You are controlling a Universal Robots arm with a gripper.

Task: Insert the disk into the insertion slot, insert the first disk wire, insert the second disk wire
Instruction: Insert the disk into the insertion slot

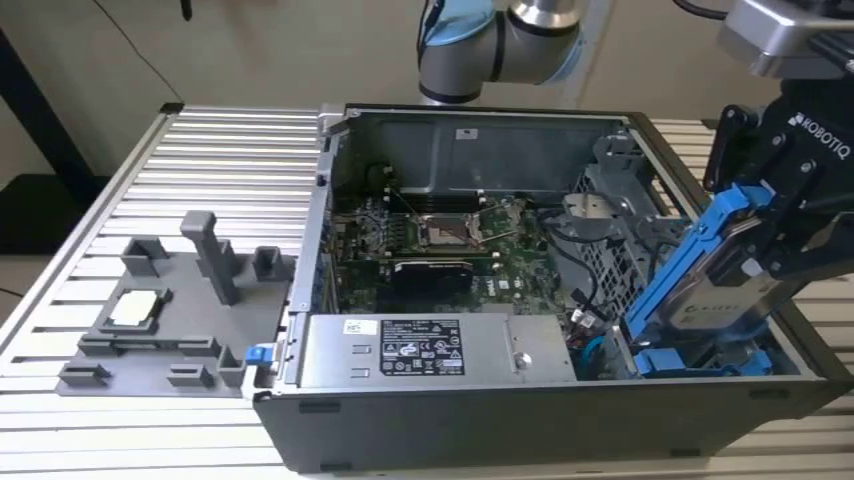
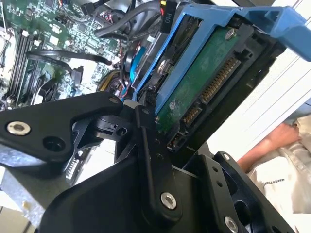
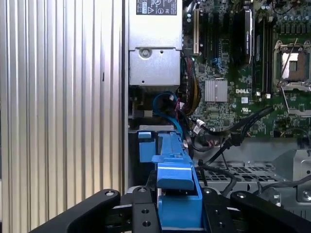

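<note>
Gripping the disk [image 1: 721, 300] by its bright blue carrier [image 1: 687, 265], the black gripper [image 1: 754, 262] of a robot arm [image 1: 501, 40] hangs over the open computer case [image 1: 441, 410], its jaws clenched on the frame's two sides. The drive tilts steeply between the jaws, its lower end down inside the case and its upper end rising above the case rim. Just below the jaws, at the case corner, lies the insertion slot [image 1: 727, 352], where more blue plastic shows; the disk is not yet seated in it. In the second wrist view the drive's green circuit board [image 2: 204, 87] faces the camera, its connector pins bare. Ahead of the jaws in the first wrist view, black cables [image 3: 228, 141] and a blue cable [image 3: 167, 104] loop loose beside the motherboard [image 3: 233, 63] and the grey power supply [image 3: 153, 63]. The case stands on a ribbed aluminium table [image 1: 200, 160], its grooves running well away from the jaws. The table's silver slats also run alongside the case in the first wrist view, just to one side of the jaws. On the far side of the case from the jaws, a grey fixture [image 1: 160, 310] holding small parts rests on the same table. Behind the arm rises a plain beige wall [image 1: 267, 50]. Past the jaws in the second wrist view, a person's arm [image 2: 265, 145] in a white sleeve shows beyond the drive.
</note>
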